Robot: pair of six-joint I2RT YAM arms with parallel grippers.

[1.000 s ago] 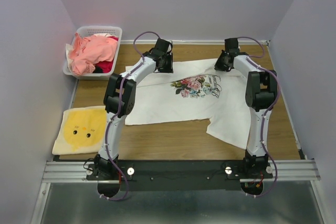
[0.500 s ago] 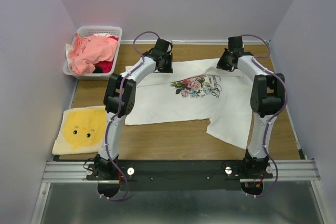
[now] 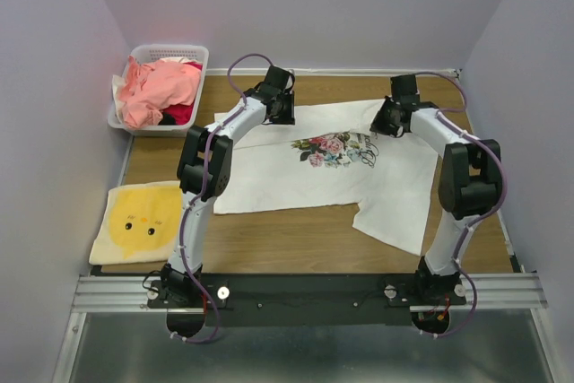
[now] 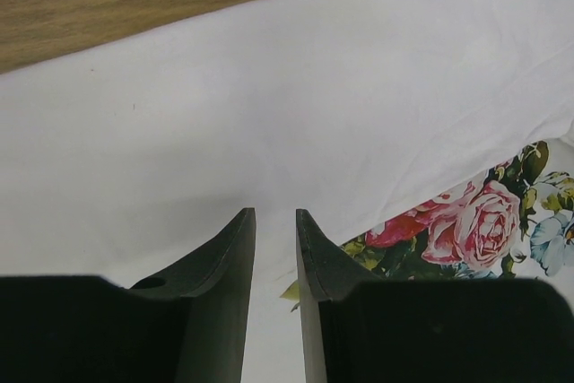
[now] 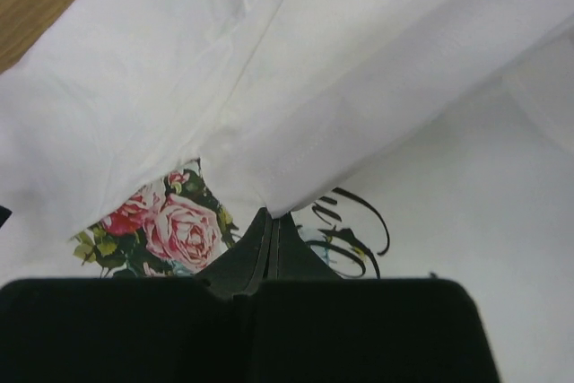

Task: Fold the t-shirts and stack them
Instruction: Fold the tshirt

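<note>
A white t-shirt (image 3: 296, 177) with a floral print (image 3: 332, 148) and dark script lies spread on the wooden table. My left gripper (image 3: 282, 112) hovers over its far left part. In the left wrist view (image 4: 275, 213) its jaws stand a narrow gap apart with the cloth (image 4: 269, 87) lying flat beneath. My right gripper (image 3: 386, 125) is at the far right of the shirt. In the right wrist view (image 5: 272, 214) it is shut on a fold of the white cloth (image 5: 359, 87), lifted over the roses and lettering. Salmon-pink (image 3: 161, 87) and red (image 3: 182, 114) t-shirts lie in the basket.
A white lattice basket (image 3: 170, 49) stands at the back left corner. A folded yellow garment (image 3: 136, 220) with a small face print lies at the front left. Grey walls close in on both sides and at the back.
My right arm has swung outward to the right, and its gripper has drawn the pinched shirt edge slightly toward the near side. The left arm has not moved.
</note>
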